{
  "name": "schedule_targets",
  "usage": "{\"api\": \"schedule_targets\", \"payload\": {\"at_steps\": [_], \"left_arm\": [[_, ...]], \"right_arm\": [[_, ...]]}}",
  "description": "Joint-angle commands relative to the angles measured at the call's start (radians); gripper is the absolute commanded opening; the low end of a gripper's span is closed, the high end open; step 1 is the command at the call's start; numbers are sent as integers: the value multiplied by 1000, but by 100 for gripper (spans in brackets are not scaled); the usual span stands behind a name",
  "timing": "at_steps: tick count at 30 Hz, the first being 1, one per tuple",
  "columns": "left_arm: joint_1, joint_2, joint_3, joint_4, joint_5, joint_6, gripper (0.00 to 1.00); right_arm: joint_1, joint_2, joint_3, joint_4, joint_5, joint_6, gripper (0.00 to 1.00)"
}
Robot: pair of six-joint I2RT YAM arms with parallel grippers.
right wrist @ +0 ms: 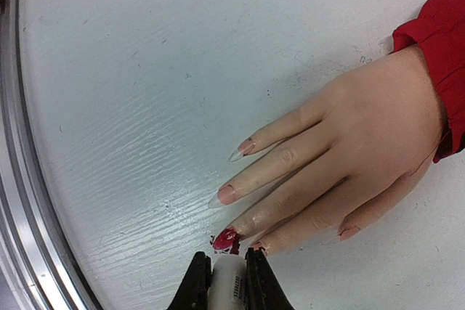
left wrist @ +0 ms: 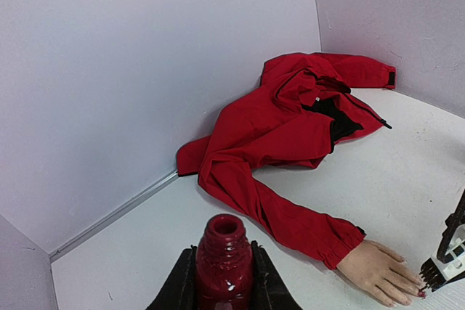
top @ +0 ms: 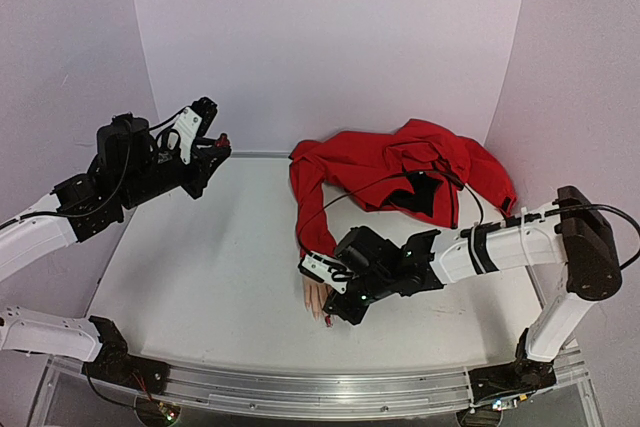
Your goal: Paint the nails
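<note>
A pale mannequin hand with a red sleeve lies flat on the table; it also shows in the top view and the left wrist view. Its nails point to the front. One nail is wet dark red; the little-finger nail, the ring-finger nail and the thumb nail are natural pink. My right gripper is shut on the white brush cap, its tip at the red nail. My left gripper is shut on the open dark-red polish bottle, held up at the back left.
A red jacket lies crumpled at the back right, its sleeve running to the hand. White walls close in the back and sides. A metal rail runs along the table's near edge, close to the fingertips.
</note>
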Motion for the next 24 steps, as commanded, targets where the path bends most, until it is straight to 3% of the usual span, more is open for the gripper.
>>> {"api": "schedule_targets", "payload": {"at_steps": [1,24], "left_arm": [[6,-20,0,71,7,4,0],[6,-16,1,71,7,3,0]], "right_arm": [[7,7,15,-3,-1,0,0],[6,26,20,-12,-8,1,0]]}}
